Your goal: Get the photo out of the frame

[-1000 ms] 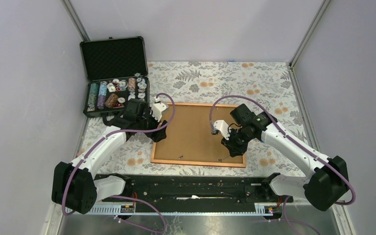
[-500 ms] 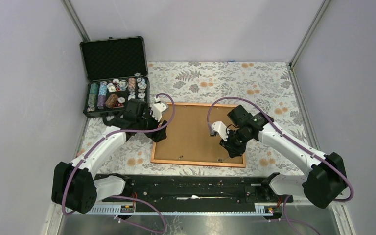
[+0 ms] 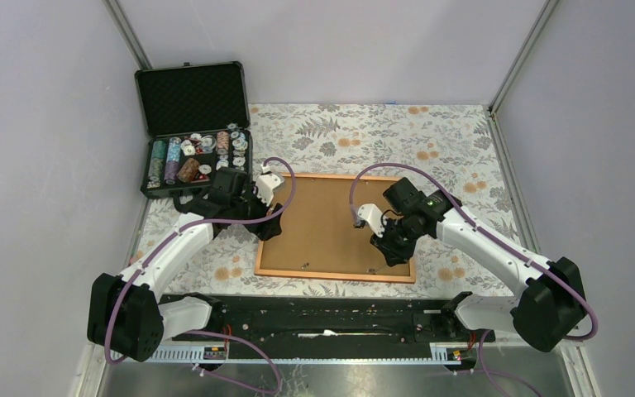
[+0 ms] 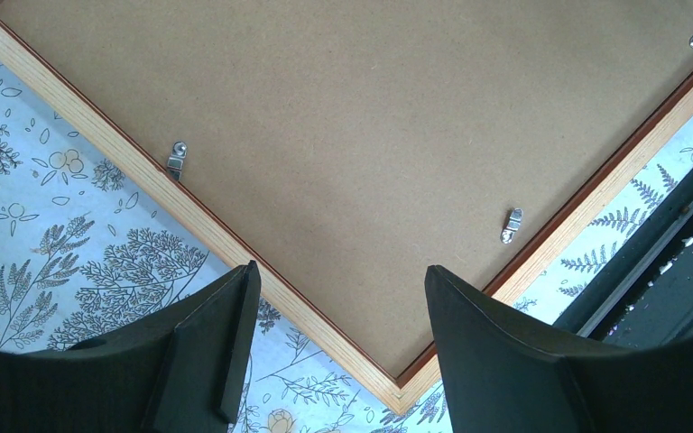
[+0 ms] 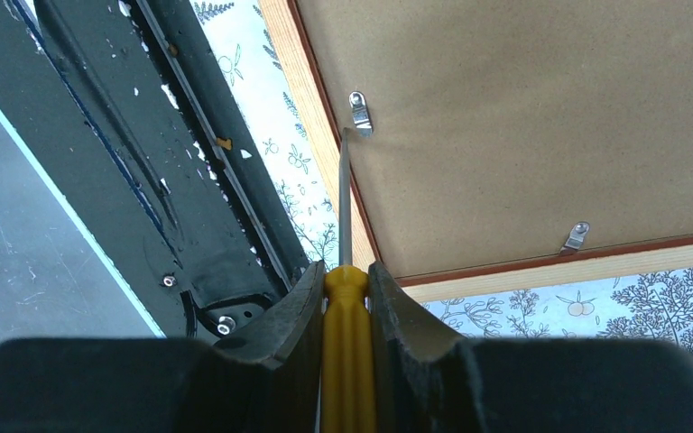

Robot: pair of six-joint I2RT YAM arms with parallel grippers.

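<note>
Top external view: the frame (image 3: pixel 335 227) lies face-down in the middle of the table (image 3: pixel 364 132), with its orange-red border showing round a brown backing board (image 4: pixel 370 117).
Change: over the last second the right arm (image 3: pixel 496 248) has edged slightly left and nearer over the frame's near-right part, then settled. The left arm (image 3: pixel 174 248) has not moved.
Right arm: the right gripper (image 5: pixel 344 273) is clamped on the yellow handle of a screwdriver (image 5: pixel 345 311). The tool's tip sits at a metal clip (image 5: pixel 359 112) on the frame's near edge.
Left arm: the left gripper (image 4: pixel 343 280) hovers above the near-left corner, fingers apart, holding nothing.
Meaning: the tool looks lined up to turn that clip, and the board is not yet freed.
Photo: the photo is not visible and presumably lies beneath the board. The clips in view appear to pin the board down.
</note>
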